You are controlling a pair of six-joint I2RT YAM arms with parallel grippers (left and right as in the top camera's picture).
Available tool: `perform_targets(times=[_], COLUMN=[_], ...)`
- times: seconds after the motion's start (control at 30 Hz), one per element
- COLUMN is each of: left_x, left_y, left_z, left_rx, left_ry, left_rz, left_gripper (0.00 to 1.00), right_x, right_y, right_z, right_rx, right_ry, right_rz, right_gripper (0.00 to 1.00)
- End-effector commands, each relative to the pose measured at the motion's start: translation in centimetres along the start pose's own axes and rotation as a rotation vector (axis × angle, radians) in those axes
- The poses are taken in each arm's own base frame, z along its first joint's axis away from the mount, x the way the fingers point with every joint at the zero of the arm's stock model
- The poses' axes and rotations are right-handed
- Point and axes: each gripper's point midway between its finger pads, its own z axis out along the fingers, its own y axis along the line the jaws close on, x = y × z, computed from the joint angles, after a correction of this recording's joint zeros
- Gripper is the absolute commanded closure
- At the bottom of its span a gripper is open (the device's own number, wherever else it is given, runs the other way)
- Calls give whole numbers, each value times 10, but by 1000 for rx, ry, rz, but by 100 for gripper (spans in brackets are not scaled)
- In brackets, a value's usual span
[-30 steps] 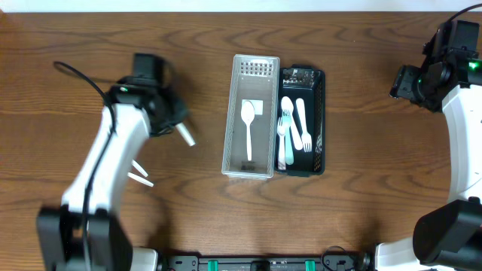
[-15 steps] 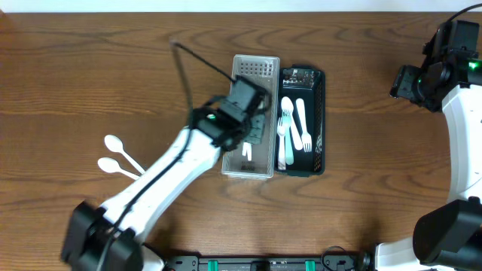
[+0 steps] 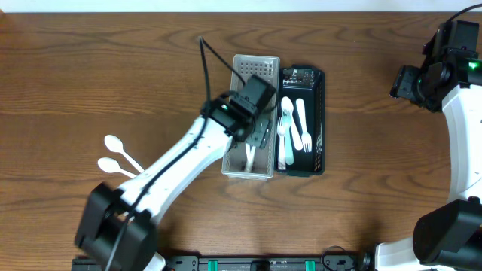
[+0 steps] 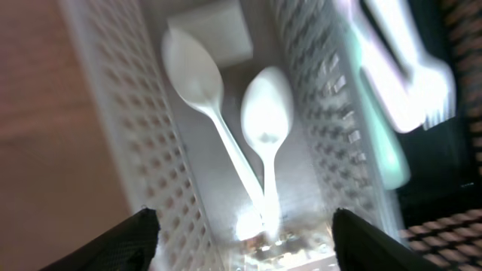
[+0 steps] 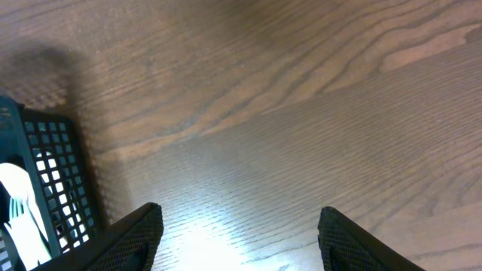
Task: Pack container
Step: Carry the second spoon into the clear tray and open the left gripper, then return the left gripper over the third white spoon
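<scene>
Left gripper (image 4: 242, 239): jaws apart, nothing between them, hanging over white container (image 3: 256, 68). Overhead, left arm (image 3: 184, 158) reaches diagonally across that container and hides most of its inside. Wrist view shows spoon pair (image 4: 265, 120) lying in it, handle ends lost in glare. Cutlery (image 4: 392, 83) in black container (image 3: 321, 113) is smeared. Loose spoons (image 3: 114, 143) lie on counter (image 3: 75, 45), well left. Right gripper (image 5: 242, 239): jaws apart, over counter beside black container.

The table (image 3: 90, 68) is showing smooth, faintly glossy brown wood grain. The perforated basket (image 4: 128, 128) is looking like pale, shiny plastic; the spoons (image 4: 266, 120) in it are gleaming as smooth white plastic. The black crate (image 3: 321, 113) is appearing as matt plastic mesh.
</scene>
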Motion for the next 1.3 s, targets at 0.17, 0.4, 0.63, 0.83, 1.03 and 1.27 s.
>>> perform_targets(times=[0.17, 0.4, 0.63, 0.83, 1.03, 1.27], left_x=[-28, 81, 136, 168, 179, 174], left_y=[127, 250, 281, 286, 279, 274], left_z=[-124, -145, -93, -44, -11, 18], left_rx=[-205, -428, -387, -421, -388, -300], left_ry=[-274, -151, -26, 135, 268, 318], left_rz=[-461, -1320, -1565, -1604, -1617, -1536], left_gripper=[1, 2, 2, 2, 2, 2], right_x=[1, 1, 1, 2, 3, 2], right_y=[-13, -18, -18, -18, -18, -18], right_z=[5, 5, 5, 5, 5, 5], right_rx=[25, 30, 30, 31, 31, 31], right_ry=[12, 14, 16, 19, 23, 19], right_rz=[10, 20, 17, 17, 17, 17], right_gripper=[30, 30, 30, 29, 29, 29])
